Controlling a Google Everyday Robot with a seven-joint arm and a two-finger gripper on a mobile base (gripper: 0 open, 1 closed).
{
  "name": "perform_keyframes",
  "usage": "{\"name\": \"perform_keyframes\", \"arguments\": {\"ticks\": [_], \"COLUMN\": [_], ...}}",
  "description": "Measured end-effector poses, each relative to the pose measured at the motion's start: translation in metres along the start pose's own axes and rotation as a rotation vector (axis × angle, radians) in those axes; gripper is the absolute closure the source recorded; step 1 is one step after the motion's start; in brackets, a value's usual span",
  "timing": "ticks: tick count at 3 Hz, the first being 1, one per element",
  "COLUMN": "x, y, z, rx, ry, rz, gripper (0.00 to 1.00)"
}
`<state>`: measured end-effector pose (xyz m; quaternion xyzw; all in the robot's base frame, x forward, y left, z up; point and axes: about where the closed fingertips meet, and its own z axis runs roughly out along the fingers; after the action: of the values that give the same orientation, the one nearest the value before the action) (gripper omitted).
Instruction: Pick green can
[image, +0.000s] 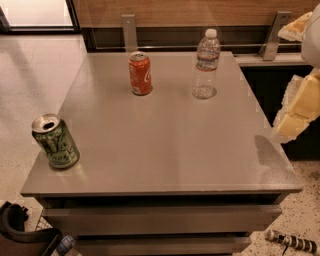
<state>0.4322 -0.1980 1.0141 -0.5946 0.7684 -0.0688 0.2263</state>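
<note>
1. Claw (298, 107): a pale, blocky form at the right border of the view, off the right edge of the tabletop (165, 145). It appears to be raised above the tabletop, judging by the shadow on the near right corner. It is only partly in view, but it is spread fully open. Nothing is seen in it.
2. Green can (55, 142): stands upright on the opposite side of the tabletop from the claw, well apart from it. It sits close to the edge farthest from the claw, with nothing touching it.
3. Other items: a red-orange can (140, 73) and a water bottle (206, 65) stand farther back, both well apart from the green can. The bottle is nearer the claw than either can. Neither appears to block a straight reach from the claw to the green can.
4. Handling, judged:
   - The silver top shows a dark opening, so the can is probably opened and may be partly or wholly empty.
   - It is likely light and easily tipped by a sideways nudge.
   - The thin aluminium wall should hold under moderate pressure but dent under a hard squeeze.
   - The printed surface looks smooth and somewhat slippery.
5. Recommended hold: across the round body at about mid-height, below the tapered shoulder and clear of the rim, with moderate pressure.
6. Risk: a push away from the claw could send the can off the nearby edge.
</note>
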Motion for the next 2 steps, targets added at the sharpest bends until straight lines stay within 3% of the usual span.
{"name": "perform_keyframes", "arguments": {"ticks": [2], "x": [-0.017], "y": [0.027], "z": [0.095], "rx": [-0.154], "ry": [-0.344], "rz": [0.003], "gripper": [0.0]}}
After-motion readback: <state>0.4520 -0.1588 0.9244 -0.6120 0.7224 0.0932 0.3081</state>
